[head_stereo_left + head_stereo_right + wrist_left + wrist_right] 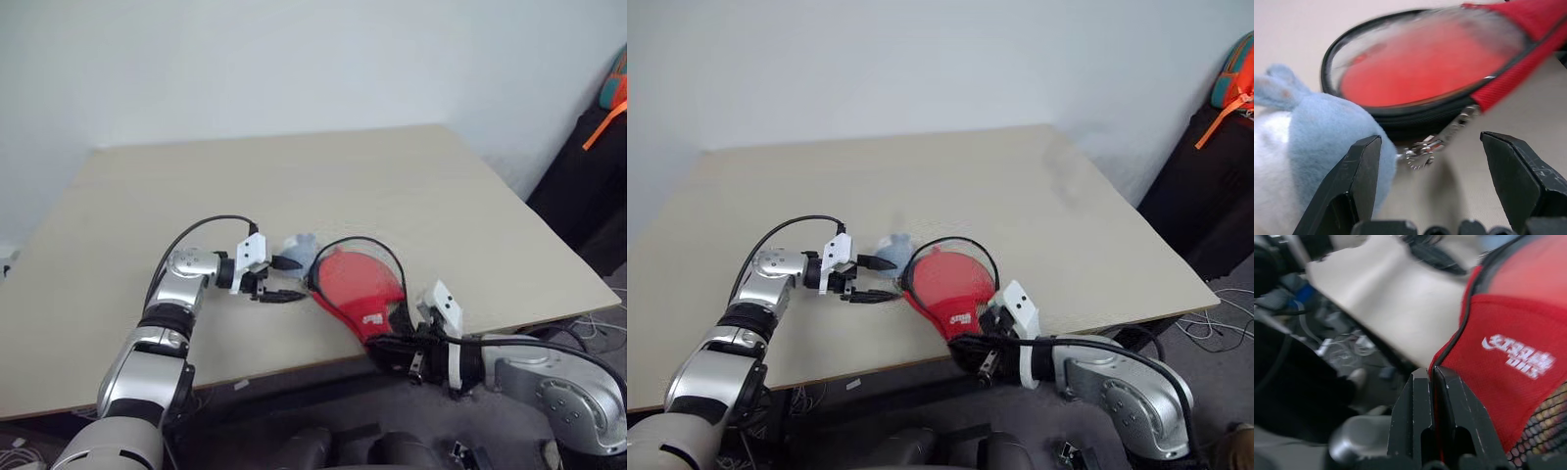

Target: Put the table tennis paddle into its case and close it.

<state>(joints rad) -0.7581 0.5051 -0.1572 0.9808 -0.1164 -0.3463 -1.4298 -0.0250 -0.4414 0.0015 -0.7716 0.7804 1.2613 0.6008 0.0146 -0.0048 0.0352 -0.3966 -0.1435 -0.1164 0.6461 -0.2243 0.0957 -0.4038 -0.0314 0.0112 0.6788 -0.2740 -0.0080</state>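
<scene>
Head views: the case (358, 284) lies at the tabletop (294, 186) near edge, its flap gaping over the table tennis paddle (355, 277). The left gripper (284, 279) hovers wide beside the pouch (299, 253).

Left wrist view: the chain (1425, 149) sits between spread fingers (1359, 181); small and slippery, probably the zip's handle.

Right wrist view: the right gripper (1431, 396) pinches the case's soft, floppy edge, moving it.

Open left gripper (1425, 193) near case (1449, 105), pouch (1308, 147)
</scene>
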